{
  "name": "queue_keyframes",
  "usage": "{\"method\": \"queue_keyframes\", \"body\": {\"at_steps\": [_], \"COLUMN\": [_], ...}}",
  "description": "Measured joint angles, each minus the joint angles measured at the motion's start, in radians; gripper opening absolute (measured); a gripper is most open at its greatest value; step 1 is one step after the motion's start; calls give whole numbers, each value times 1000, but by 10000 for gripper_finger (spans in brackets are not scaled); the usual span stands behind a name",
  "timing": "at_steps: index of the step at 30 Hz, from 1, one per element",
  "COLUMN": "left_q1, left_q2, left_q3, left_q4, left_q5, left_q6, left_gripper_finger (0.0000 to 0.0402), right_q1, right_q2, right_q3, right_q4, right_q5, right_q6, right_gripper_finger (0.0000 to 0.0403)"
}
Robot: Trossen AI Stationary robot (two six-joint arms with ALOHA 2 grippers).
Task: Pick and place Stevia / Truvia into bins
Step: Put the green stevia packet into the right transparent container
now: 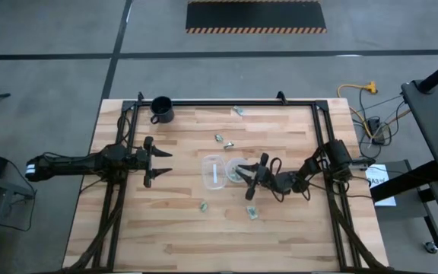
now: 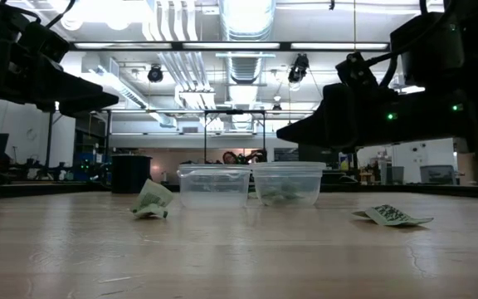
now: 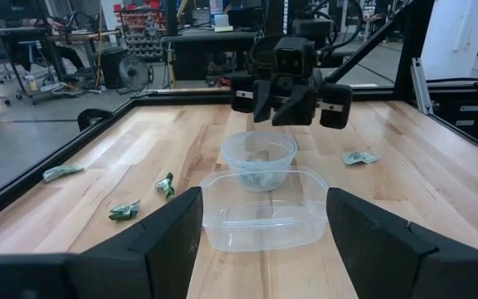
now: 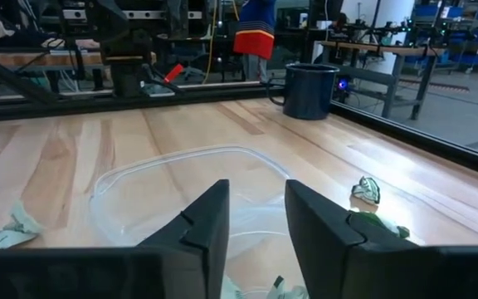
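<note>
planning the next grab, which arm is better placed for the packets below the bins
Right, probably. The right gripper hovers open at the round bin, close to the packet just below it. The left gripper waits open farther off, left of the bins.

The counter [image 1: 181, 221] is pale striped wood framed in black. The bins [image 1: 214, 172] are clear with whitish rims, the packets [image 1: 252, 214] pale green and white, the mug [image 1: 161, 109] black. Both arms are dark, and a black mat [image 1: 255, 15] with orange-and-black striped edges lies on the grey floor.
</note>
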Motion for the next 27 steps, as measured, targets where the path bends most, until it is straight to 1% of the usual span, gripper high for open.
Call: {"method": "queue_keyframes", "body": {"at_steps": [9,12,22,24,27], "left_q1": [0,0,0,0,0], "left_q2": [0,2,2,2,2], "left_q3": [0,0,0,0,0], "left_q4": [0,0,0,0,0], "left_q5": [0,0,0,0,0], "left_q6": [0,0,0,0,0], "left_gripper_finger": [240,240,240,240,240], "right_q1": [9,11,11,11,11], "right_q2": [-1,-1,-1,-1,-1], "right_q3": [0,0,0,0,0], "right_q4": [0,-4,-20,-20,-20], "right_q5": [-4,-7,-61,-89,-198], "right_q6": [1,24,53,52,30], "right_gripper_finger": [155,170,216,224,235]}}
